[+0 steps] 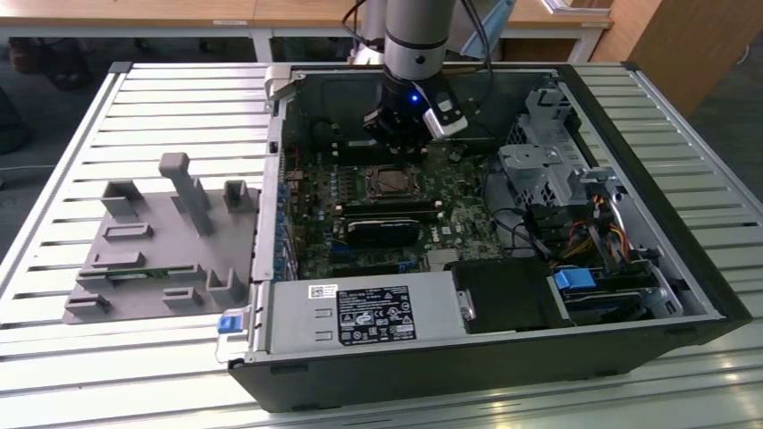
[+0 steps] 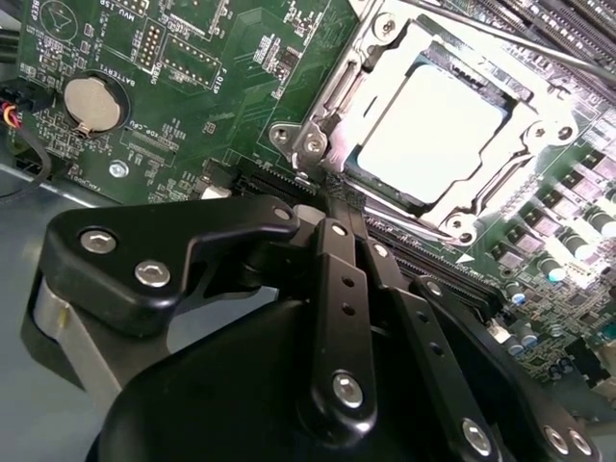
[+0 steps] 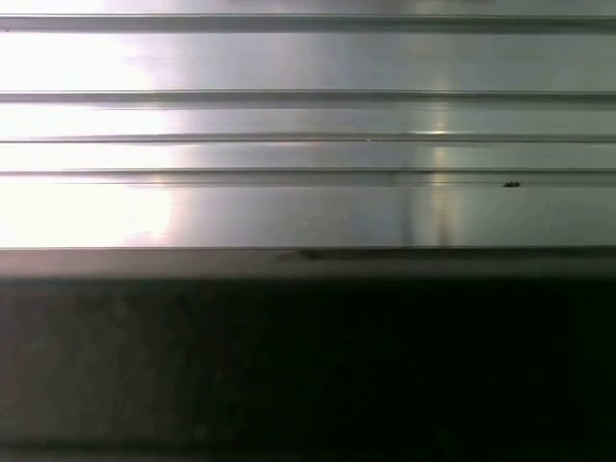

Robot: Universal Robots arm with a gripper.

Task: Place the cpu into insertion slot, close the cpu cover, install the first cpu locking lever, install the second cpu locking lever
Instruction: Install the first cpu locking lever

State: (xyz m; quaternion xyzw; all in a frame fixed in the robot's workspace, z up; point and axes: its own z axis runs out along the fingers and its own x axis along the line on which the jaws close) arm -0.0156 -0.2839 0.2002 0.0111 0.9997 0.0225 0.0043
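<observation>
Exterior view: the black gripper (image 1: 402, 143) on the grey arm is hanging inside the open black computer case (image 1: 667, 268), low over the green motherboard (image 1: 313, 192). The small square silver-rimmed insertion slot (image 1: 388, 170) is lying near the fingertips, off to one side and not under them. The case is sitting on the slatted metal table (image 1: 71, 107).

Second wrist view: the fingers (image 2: 337, 231) are looking drawn together and gripping nothing. The small flat square cpu with the pale silvery face (image 2: 433, 130) is sitting in the insertion slot, straight ahead of the fingertips, close but apart. The thin silvery square-frame cpu cover (image 2: 520, 115) is appearing to lie down around it. A thin metal lever rod (image 2: 332, 91) is running along the slot edge nearest the fingers; latched or not, cannot tell.

First wrist view: pale table slats are showing above a dark band.
</observation>
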